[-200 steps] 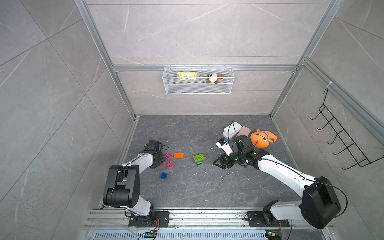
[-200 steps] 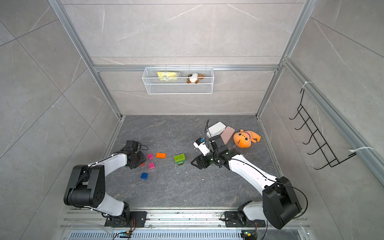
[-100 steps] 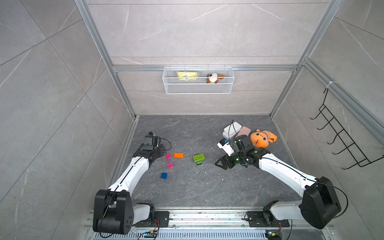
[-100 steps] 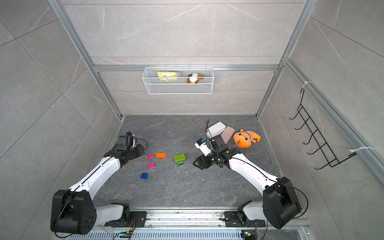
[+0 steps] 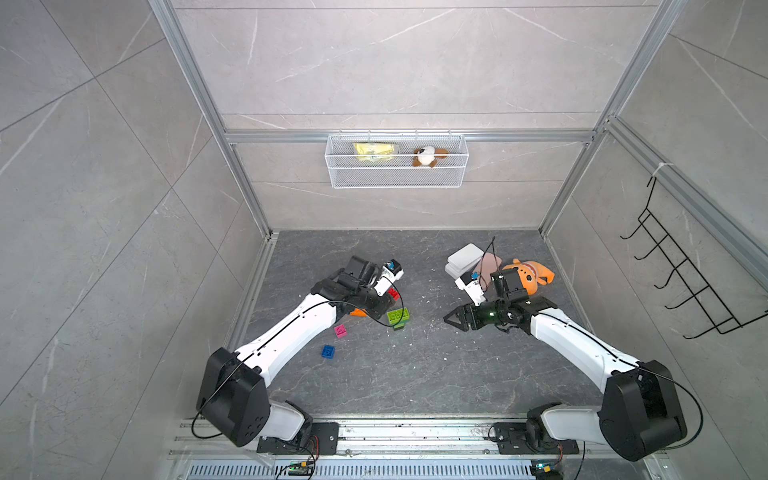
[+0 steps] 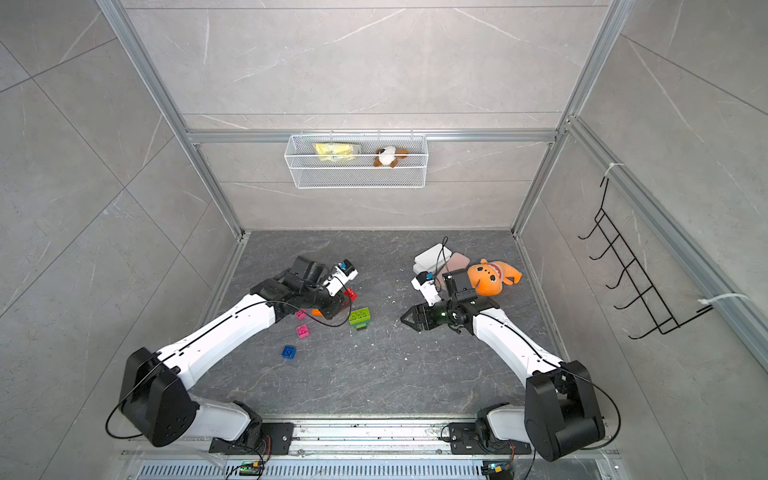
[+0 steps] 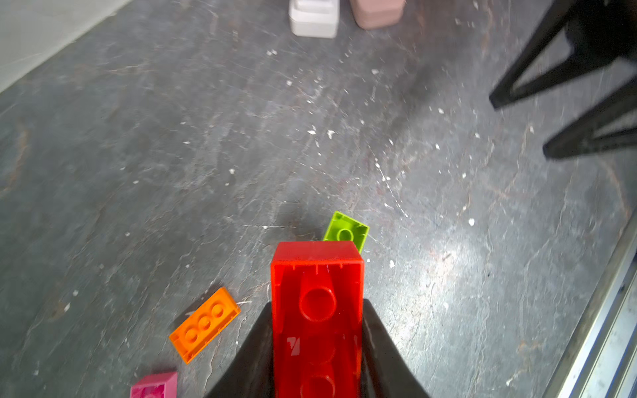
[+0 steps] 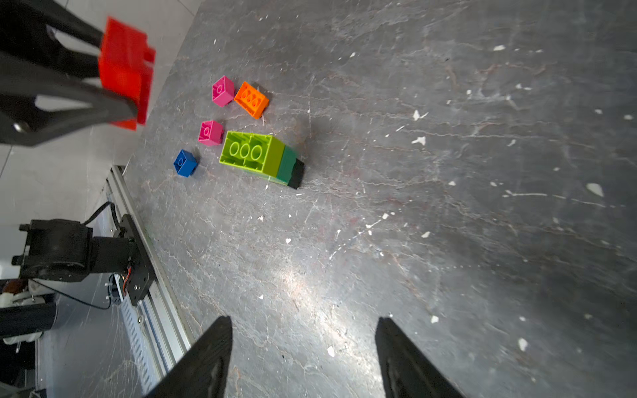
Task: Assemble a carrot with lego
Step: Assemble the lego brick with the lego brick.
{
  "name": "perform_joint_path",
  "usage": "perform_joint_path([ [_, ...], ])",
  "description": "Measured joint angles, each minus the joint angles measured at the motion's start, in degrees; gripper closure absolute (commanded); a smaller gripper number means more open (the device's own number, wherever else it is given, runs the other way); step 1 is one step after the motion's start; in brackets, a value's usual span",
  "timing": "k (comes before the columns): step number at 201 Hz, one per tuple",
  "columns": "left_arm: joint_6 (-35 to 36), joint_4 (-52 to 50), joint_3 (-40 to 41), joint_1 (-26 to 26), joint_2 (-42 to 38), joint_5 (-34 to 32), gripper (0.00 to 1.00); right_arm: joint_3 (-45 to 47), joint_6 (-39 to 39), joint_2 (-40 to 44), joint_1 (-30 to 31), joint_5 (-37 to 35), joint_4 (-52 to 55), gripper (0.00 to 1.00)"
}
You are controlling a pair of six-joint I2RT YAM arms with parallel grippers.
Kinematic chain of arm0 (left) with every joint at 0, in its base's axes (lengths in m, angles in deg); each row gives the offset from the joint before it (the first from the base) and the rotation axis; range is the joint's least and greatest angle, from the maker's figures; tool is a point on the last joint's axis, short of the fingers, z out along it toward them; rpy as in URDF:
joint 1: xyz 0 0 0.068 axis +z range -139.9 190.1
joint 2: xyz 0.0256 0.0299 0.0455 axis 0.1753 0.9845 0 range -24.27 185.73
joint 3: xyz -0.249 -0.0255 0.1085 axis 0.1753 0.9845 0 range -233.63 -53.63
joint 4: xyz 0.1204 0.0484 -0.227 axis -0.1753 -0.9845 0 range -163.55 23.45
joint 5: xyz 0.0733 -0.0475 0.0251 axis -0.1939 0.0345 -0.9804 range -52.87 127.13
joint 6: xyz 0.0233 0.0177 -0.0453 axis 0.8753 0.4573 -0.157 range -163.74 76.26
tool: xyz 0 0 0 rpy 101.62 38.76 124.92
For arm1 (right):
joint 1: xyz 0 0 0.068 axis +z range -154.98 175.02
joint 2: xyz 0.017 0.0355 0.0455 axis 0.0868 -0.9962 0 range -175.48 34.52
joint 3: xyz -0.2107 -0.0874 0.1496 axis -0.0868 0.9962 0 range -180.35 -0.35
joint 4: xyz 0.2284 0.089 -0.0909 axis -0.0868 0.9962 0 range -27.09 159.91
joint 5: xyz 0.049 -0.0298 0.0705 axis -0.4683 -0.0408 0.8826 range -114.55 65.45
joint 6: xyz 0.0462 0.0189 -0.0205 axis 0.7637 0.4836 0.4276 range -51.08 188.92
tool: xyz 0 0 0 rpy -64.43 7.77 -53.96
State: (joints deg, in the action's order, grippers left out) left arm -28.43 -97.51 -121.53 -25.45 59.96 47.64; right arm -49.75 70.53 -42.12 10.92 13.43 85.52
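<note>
My left gripper is shut on a red brick, held off the floor just beyond the carrot. The carrot is an upright stack of lime, dark green and black bricks. The red brick shows in both top views. Loose lego lies around: an orange brick, two pink bricks and a blue brick. My right gripper stands open and empty over bare floor, to the right of the carrot and pointing at it.
A white case, a pink case and an orange plush toy lie at the back right, behind my right arm. A wire basket hangs on the back wall. A hook rack hangs on the right wall.
My left gripper shut on the red brick at the far left, lifted it and carried it right, up to the lime stack. The right arm has hardly moved.
</note>
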Motion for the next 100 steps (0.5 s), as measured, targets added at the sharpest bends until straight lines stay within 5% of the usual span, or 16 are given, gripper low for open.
perform_joint_path([
  [100,12.81,-11.89,-12.98,-4.94,16.96,-5.62,0.81,3.56,0.39,1.92,-1.79,5.79,-2.84,0.33],
])
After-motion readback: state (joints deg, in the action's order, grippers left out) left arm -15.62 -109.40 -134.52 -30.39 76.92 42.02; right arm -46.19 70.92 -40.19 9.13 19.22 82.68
